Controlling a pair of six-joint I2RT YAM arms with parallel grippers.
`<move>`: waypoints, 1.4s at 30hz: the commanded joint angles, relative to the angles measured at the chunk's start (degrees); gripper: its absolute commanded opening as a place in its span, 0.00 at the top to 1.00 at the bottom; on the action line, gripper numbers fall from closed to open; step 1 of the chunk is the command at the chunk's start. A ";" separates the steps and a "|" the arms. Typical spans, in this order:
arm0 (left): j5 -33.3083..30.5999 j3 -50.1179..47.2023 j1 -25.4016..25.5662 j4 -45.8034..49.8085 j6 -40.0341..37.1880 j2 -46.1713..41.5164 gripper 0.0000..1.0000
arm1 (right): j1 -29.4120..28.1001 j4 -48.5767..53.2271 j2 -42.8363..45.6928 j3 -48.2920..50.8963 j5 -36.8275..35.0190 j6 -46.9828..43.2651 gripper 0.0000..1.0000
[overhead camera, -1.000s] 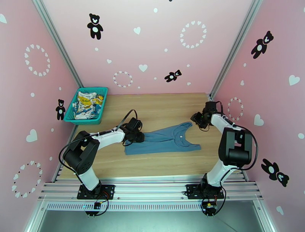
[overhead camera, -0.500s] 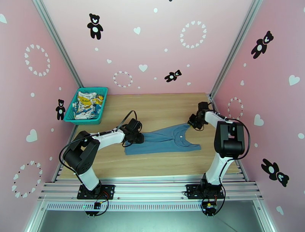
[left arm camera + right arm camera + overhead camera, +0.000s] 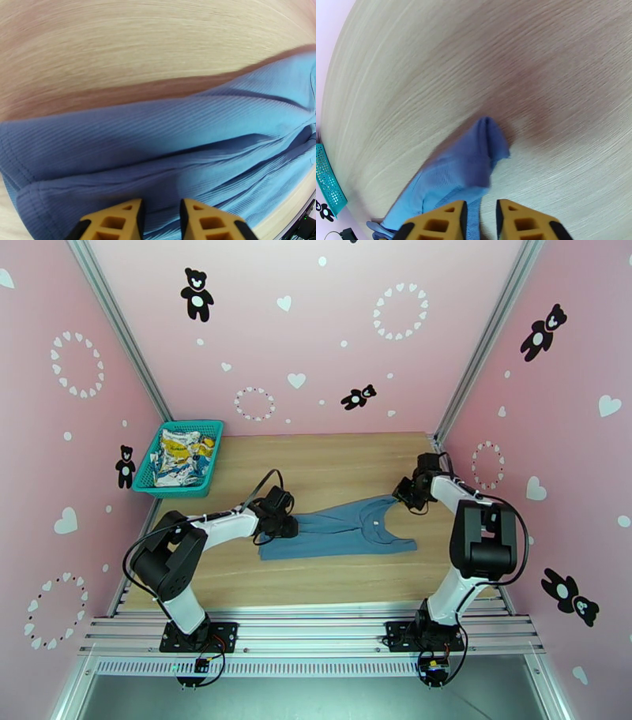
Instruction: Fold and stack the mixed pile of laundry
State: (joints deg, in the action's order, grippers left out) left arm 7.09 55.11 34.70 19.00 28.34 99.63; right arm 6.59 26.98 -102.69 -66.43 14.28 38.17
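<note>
The dusty-blue tank top (image 3: pixel 340 532) lies spread across the middle of the wooden table, hem to the left and straps to the right. My left gripper (image 3: pixel 288 528) sits low on the hem end. In the left wrist view its yellow fingers (image 3: pixel 118 217) stand apart with the ribbed blue fabric (image 3: pixel 158 138) lying beneath them. My right gripper (image 3: pixel 403 499) is at the far strap, and the right wrist view shows the strap (image 3: pixel 462 169) running between its narrow fingers (image 3: pixel 434 221), the tip raised off the wood. The white printed cloth (image 3: pixel 180 455) lies crumpled in the basket.
A teal mesh basket (image 3: pixel 207 469) stands at the back left corner of the table, and its edge (image 3: pixel 328 181) shows in the right wrist view. Pink walls close in on three sides. Bare wood (image 3: pixel 332 461) lies behind the tank top and in front of it.
The right gripper went down and left onto the strap, then drew back slightly to the right. The left arm and the tank top's body have stayed put.
</note>
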 commanded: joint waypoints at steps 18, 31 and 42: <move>-2.54 10.41 -1.34 9.03 -9.31 -1.92 0.65 | -10.85 11.33 22.01 9.11 -6.99 -1.44 0.63; -1.73 0.86 -3.23 8.13 -7.15 -1.31 0.68 | -28.30 1.50 12.89 16.58 -7.28 8.82 0.69; 0.74 -13.03 -2.03 4.73 3.09 -11.21 0.68 | -26.15 5.69 -13.22 -9.31 -14.46 -1.10 0.71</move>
State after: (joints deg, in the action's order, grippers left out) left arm 5.58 45.45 31.75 21.93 26.52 90.56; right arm -20.56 32.14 -109.56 -70.48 3.79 40.80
